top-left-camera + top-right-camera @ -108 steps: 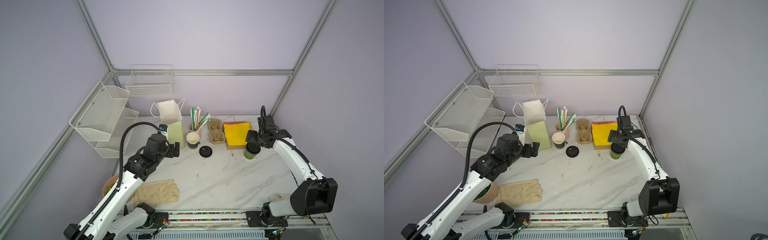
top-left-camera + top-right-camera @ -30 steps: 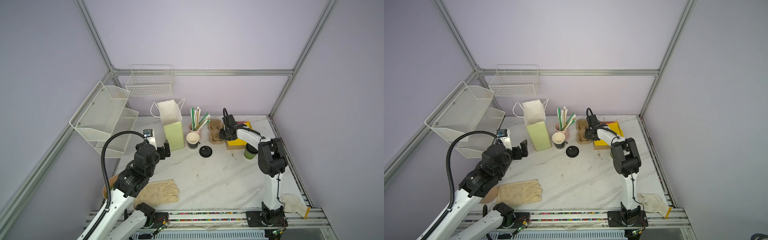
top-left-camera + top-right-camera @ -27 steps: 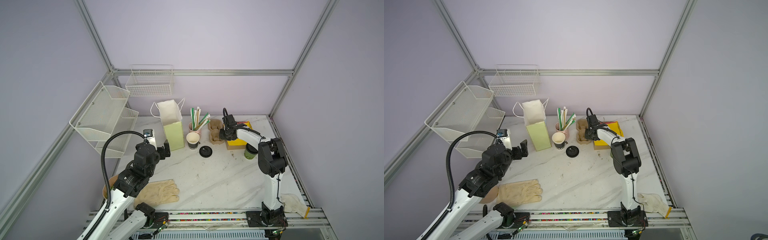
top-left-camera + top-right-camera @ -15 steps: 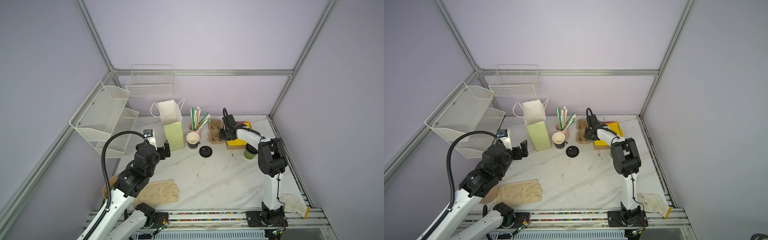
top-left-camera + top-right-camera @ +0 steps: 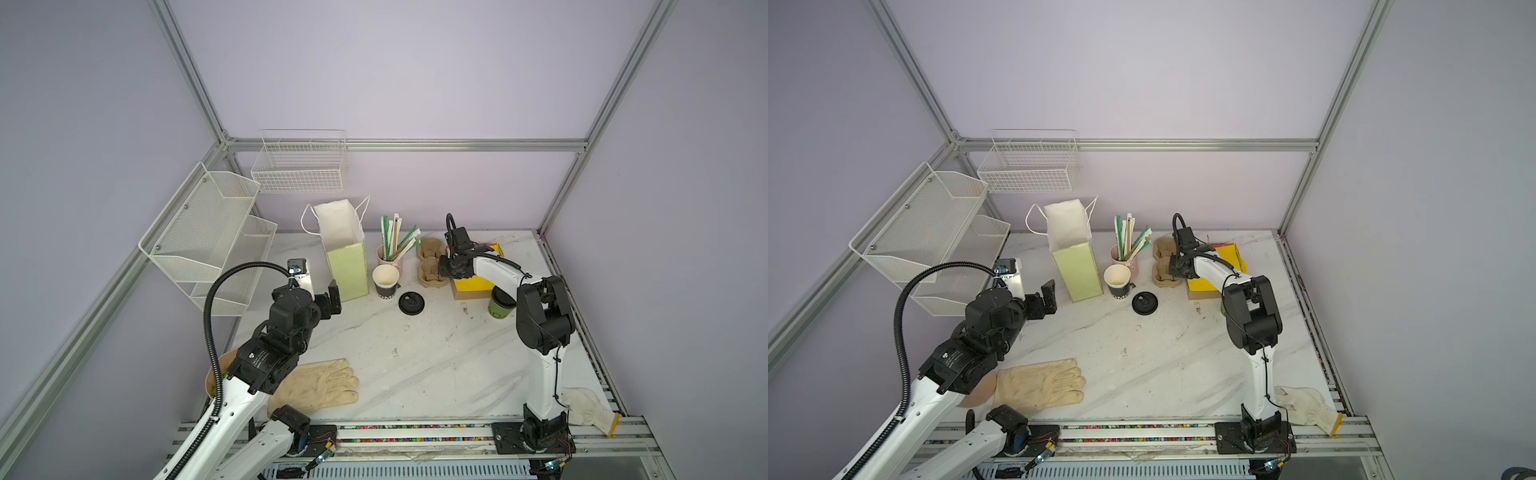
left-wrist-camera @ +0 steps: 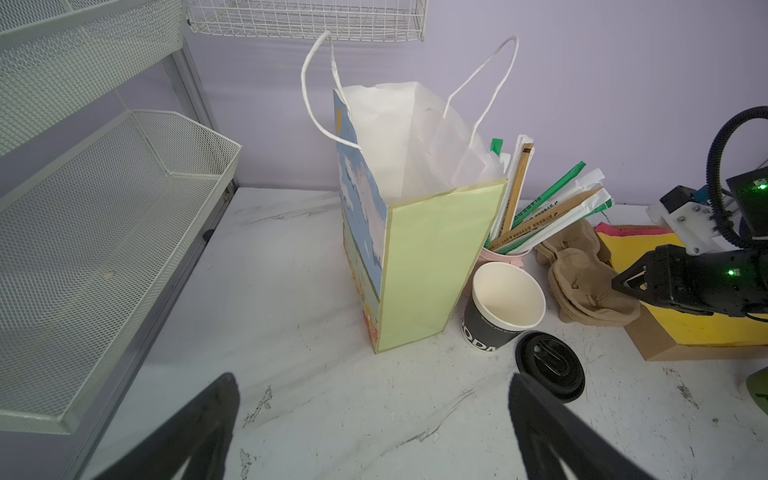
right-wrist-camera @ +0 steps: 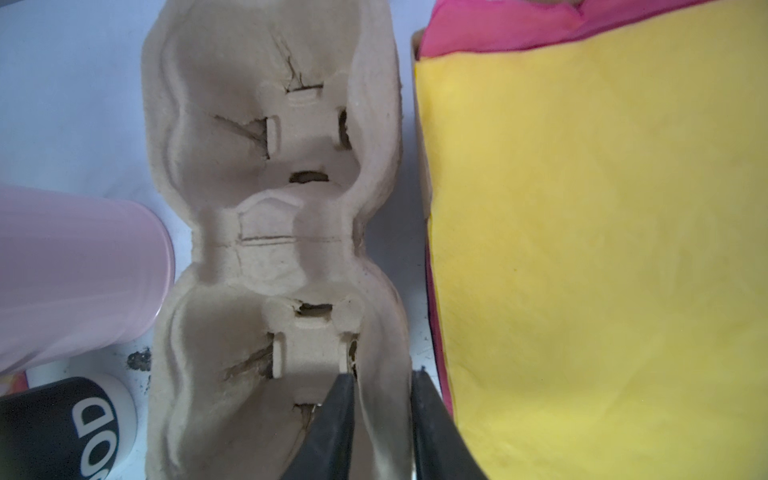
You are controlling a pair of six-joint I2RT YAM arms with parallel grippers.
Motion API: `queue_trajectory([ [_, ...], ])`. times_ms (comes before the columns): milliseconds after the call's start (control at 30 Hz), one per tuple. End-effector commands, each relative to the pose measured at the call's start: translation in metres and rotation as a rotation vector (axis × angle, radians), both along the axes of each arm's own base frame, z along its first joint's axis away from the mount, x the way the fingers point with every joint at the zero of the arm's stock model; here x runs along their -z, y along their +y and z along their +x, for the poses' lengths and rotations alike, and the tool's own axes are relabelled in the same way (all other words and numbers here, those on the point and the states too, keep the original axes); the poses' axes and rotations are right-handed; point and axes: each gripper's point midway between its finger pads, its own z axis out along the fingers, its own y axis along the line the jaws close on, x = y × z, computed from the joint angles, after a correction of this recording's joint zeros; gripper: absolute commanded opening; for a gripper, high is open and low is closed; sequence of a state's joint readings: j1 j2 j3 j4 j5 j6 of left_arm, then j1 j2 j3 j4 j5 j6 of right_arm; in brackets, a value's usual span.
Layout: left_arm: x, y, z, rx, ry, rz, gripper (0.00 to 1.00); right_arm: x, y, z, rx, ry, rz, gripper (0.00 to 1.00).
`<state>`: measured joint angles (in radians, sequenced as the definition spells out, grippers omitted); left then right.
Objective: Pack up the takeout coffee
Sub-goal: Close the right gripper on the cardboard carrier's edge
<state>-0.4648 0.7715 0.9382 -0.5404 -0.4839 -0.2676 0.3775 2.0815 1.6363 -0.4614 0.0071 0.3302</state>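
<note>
Right of centre in a top view, your takeout coffee stood upright on the marble table with its black lid on. It sat just below the stack of yellow napkins and was partly hidden behind the right arm's elbow. Neither claw touched it.

Your right gripper sat further up and to the left, at the lower end of the brown pulp cup carrier. That carrier lay between the napkins and the pink cup of straws. From the right wrist view you could see its two fingers drawn close together on either side of the carrier's rim wall. One was inside the nearer cup well and the other outside it, beside the napkins, and they straddled that wall without pinching it.

Your left gripper hung at centre left of the frame, near the lower left corner of the upright paper bag and apart from it. Its jaws were spread wide, as the left wrist view showed. The bag stood open at the top.

Just right of the bag stood the open black cup. A loose black lid lay flat on the table just below and right of that cup. A pale work glove lay at the lower left of the frame, beside the left arm.
</note>
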Motion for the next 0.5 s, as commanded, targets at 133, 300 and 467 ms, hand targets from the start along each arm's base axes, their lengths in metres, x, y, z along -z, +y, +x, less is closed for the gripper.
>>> queue_trajectory([
  [133, 0.0077, 0.0016, 0.0020, -0.004, 0.002, 0.026, 1.00, -0.0013, 0.0003, 0.0022, 0.004, -0.002, -0.002, 0.27],
  [300, 0.0082, 0.0014, 0.0019, -0.003, 0.004, 0.027, 1.00, -0.0038, 0.0003, 0.0026, 0.005, -0.008, 0.000, 0.23],
  [467, 0.0084, 0.0014, 0.0020, -0.003, 0.004, 0.027, 1.00, -0.0070, 0.0008, 0.0026, 0.006, -0.013, 0.007, 0.16],
])
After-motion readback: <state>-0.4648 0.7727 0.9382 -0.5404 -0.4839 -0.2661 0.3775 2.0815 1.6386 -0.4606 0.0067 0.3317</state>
